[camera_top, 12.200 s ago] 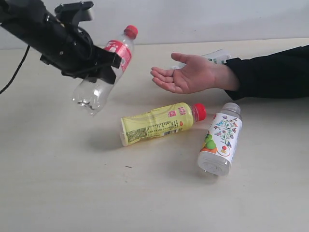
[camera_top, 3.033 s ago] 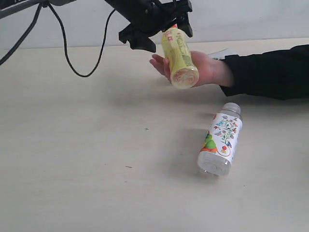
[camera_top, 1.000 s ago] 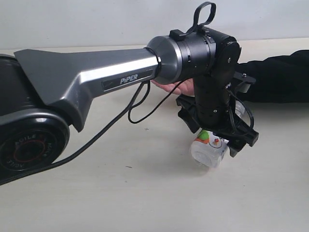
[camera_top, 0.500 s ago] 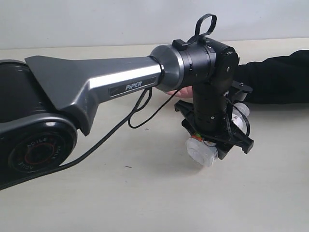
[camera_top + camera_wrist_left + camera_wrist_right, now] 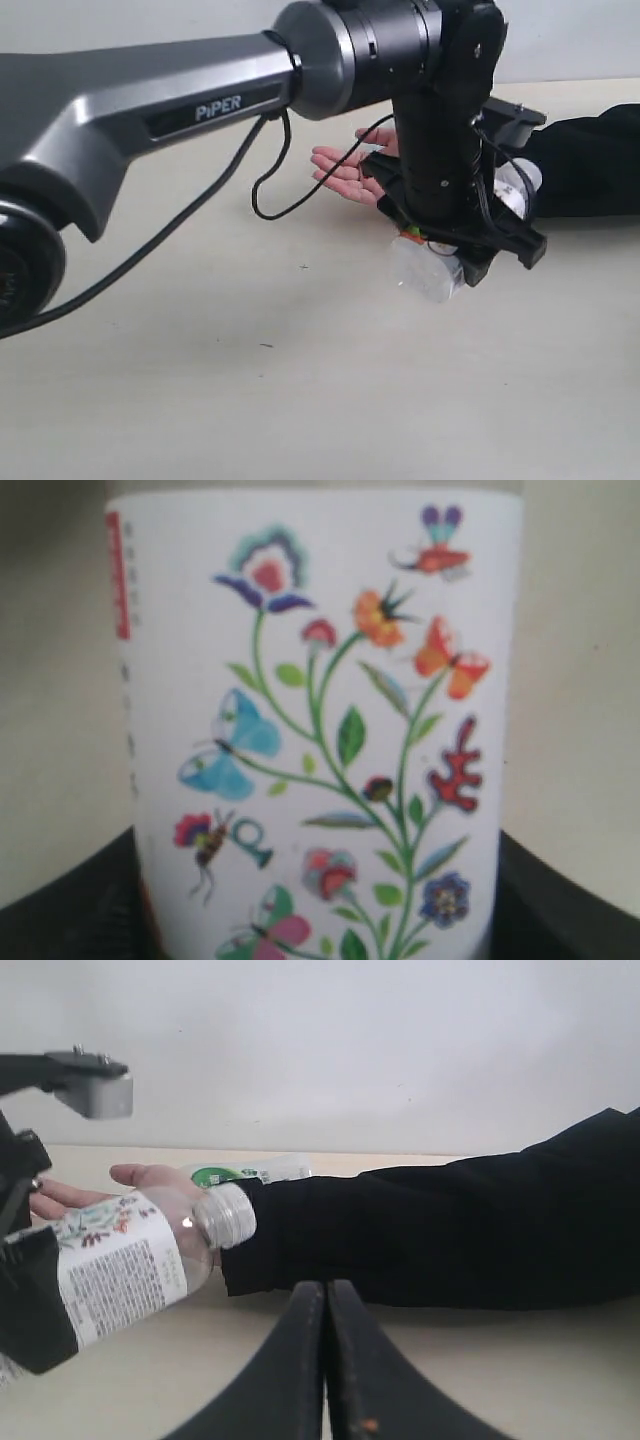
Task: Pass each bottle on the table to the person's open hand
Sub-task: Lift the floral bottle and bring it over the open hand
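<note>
Above the pale table (image 5: 200,380), our left gripper (image 5: 450,245) clamps the floral-label bottle (image 5: 432,275) around its middle. The bottle is tilted and apparently clear of the surface, cap end toward the black sleeve (image 5: 590,170). The person's open hand (image 5: 345,170) waits palm up just beside it. We judge the bottle light and probably empty, since its base shows clear. Thin plastic walls would dent under a hard squeeze and the glossy label looks slippery, so this mid-body hold across the label seems the safest place. Our right gripper (image 5: 325,1360) sits higher up, fingers pressed together on nothing. The white-green bottle (image 5: 240,1172) lies just behind the hand.
</note>
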Robot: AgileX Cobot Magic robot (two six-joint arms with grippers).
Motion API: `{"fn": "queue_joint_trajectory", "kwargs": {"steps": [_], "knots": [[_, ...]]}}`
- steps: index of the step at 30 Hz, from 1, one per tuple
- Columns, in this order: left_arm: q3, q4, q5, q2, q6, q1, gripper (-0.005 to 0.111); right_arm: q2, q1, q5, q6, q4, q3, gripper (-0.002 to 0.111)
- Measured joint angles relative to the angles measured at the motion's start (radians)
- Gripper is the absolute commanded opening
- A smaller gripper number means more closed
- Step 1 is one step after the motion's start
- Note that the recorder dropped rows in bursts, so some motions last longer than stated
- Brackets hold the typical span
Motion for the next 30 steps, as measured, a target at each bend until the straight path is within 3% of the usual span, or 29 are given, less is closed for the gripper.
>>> {"fn": "queue_joint_trajectory", "kwargs": {"steps": [15,24,30], "knots": [[0.000,0.000,-0.090,-0.131,-0.018,0.032,0.000,0.000,0.000,0.000,0.000,0.000,0.000,0.000],[0.000,0.000,-0.269,-0.129,-0.312,0.117,0.000,0.000,0.000,0.000,0.000,0.000,0.000,0.000],[0.000,-0.056,-0.302,-0.109,-0.412,0.180,0.000,0.000,0.000,0.000,0.000,0.000,0.000,0.000]]}}
